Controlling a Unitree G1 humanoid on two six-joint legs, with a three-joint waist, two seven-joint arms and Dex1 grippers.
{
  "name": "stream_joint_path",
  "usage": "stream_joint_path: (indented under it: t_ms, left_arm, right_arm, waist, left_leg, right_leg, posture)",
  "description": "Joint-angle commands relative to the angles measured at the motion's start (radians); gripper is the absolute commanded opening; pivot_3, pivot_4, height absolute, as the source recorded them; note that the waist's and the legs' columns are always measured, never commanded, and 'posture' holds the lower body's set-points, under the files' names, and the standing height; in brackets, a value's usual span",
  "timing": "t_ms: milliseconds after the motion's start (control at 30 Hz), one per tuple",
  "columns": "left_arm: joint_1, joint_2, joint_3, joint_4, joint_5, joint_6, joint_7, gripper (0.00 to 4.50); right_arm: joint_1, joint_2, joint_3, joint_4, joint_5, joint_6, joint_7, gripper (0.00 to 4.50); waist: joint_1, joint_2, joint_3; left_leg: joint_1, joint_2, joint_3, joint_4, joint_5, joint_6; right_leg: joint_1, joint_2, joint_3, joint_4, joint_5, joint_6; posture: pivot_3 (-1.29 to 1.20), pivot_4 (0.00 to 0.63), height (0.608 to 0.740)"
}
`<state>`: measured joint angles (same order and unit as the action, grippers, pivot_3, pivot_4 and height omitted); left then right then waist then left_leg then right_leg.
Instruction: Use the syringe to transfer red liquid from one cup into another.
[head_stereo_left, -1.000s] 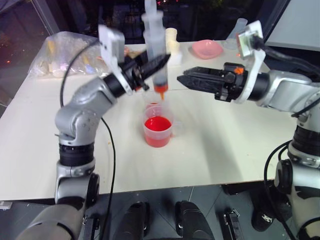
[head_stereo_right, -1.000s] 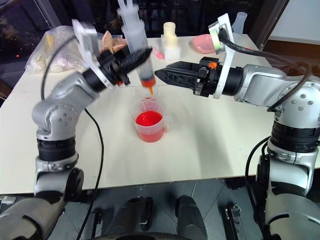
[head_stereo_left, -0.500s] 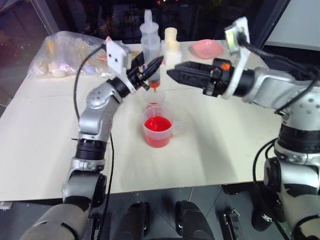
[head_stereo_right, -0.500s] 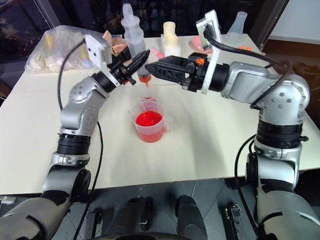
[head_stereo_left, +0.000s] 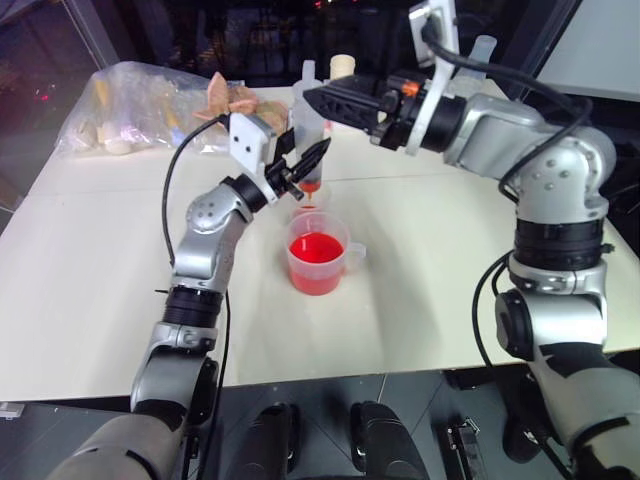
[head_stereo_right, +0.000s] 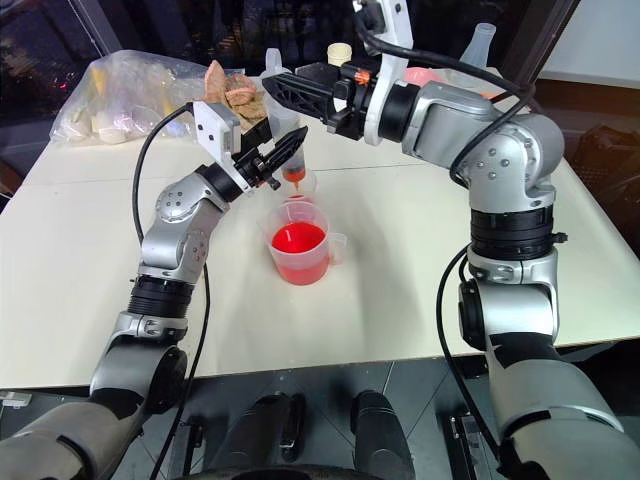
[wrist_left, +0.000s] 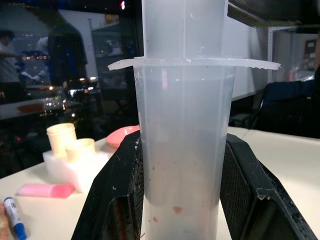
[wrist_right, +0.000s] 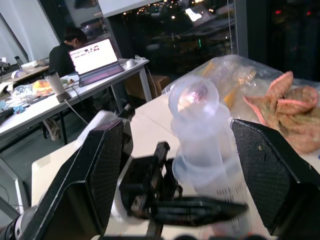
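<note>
Syringe (head_stereo_left: 308, 135) is held upright just above the centre of the head views, its barrel clamped between the two black fingers (wrist_left: 116, 200) of the left gripper (head_stereo_left: 306, 162), which are closed tight on it. Its orange tip (head_stereo_right: 294, 180) hangs over the smaller clear cup (head_stereo_right: 298, 184), though whether tip and cup touch cannot be told. Directly below that cup in the frame stands the wider beaker (head_stereo_left: 320, 264), handle at its right, partly filled with the red liquid (head_stereo_left: 316, 248). Beaker and small cup sit just beside each other on the pale table (head_stereo_left: 450, 260).

At the upper middle of the frame the right gripper (head_stereo_left: 318, 100) is seen at the syringe's upper end, its fingers spread wide; in the right wrist view the plunger top (wrist_right: 194, 96) lies between the two pads (wrist_right: 102, 172) with clear gaps either side, so nothing is gripped.

Toward the upper left of the frame a clear plastic bag (head_stereo_left: 130, 105) of small items is seen. A pink bowl (wrist_left: 120, 136), two cream-coloured cups (wrist_left: 70, 141) and a blue-capped pen (wrist_left: 13, 216) are seen in the left wrist view.
</note>
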<state>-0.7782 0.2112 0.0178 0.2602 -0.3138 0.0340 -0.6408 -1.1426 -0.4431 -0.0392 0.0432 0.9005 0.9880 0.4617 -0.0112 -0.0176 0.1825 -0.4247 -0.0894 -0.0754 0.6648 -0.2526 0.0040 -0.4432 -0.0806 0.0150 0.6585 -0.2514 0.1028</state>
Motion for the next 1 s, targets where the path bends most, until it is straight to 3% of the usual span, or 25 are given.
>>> stream_joint_path:
  t_ms: [33, 367, 467, 567, 700, 1000]
  left_arm:
    - [-0.002, -0.003, 0.006, -0.031, 0.000, -0.019, 0.000, 1.49]
    - [0.002, -0.008, 0.003, -0.039, -0.002, -0.006, -0.001, 1.49]
    - [0.006, -0.008, 0.000, -0.042, -0.001, -0.003, -0.003, 1.49]
    - [0.011, -0.009, -0.001, -0.046, 0.001, -0.001, -0.003, 1.49]
    - [0.015, -0.012, 0.001, -0.052, 0.004, 0.004, -0.004, 1.49]
    - [0.018, -0.017, 0.001, -0.064, -0.001, 0.017, -0.006, 1.49]
  right_arm:
    - [-0.047, 0.021, -0.007, 0.009, -0.041, -0.033, 0.030, 3.52]
    - [-0.069, 0.107, -0.005, 0.036, -0.102, -0.033, 0.056, 3.52]
    - [-0.080, 0.132, 0.003, 0.056, -0.128, -0.041, 0.065, 2.67]
    - [-0.086, 0.144, 0.007, 0.071, -0.152, -0.047, 0.082, 1.23]
    - [-0.089, 0.149, 0.006, 0.088, -0.177, -0.053, 0.104, 0.04]
    - [-0.082, 0.157, 0.011, 0.096, -0.225, -0.058, 0.132, 0.04]
  waist:
    - [0.000, 0.000, 0.000]
    - [-0.002, 0.000, 0.000]
    - [-0.002, 0.000, 0.000]
    - [-0.003, 0.000, 0.000]
    - [-0.003, 0.000, 0.000]
    - [-0.003, 0.000, 0.000]
  left_leg:
    - [0.000, 0.000, 0.000, 0.000, 0.000, 0.000]
    - [0.000, 0.000, 0.000, 0.000, 0.000, 0.000]
    - [0.000, 0.000, 0.000, 0.000, 0.000, 0.000]
    - [0.000, 0.000, 0.000, 0.000, 0.001, -0.001]
    - [0.000, 0.000, 0.000, 0.000, 0.001, -0.001]
    - [0.000, 0.000, 0.000, 0.000, 0.001, -0.001]
  right_leg:
    - [0.000, 0.000, 0.000, 0.000, 0.000, 0.000]
    - [0.000, 0.000, 0.000, 0.001, 0.000, 0.000]
    - [0.000, 0.000, 0.000, 0.001, 0.000, 0.000]
    - [0.000, 0.000, 0.000, 0.001, 0.000, 0.000]
    - [-0.001, 0.000, 0.000, 0.002, 0.000, 0.000]
    - [-0.001, 0.000, 0.000, 0.002, 0.000, 0.000]
  posture:
    - [0.00, 0.150, 0.740]
    - [0.00, 0.150, 0.740]
    - [0.00, 0.150, 0.740]
    - [0.00, 0.150, 0.740]
    - [0.00, 0.150, 0.740]
    - [0.00, 0.150, 0.740]
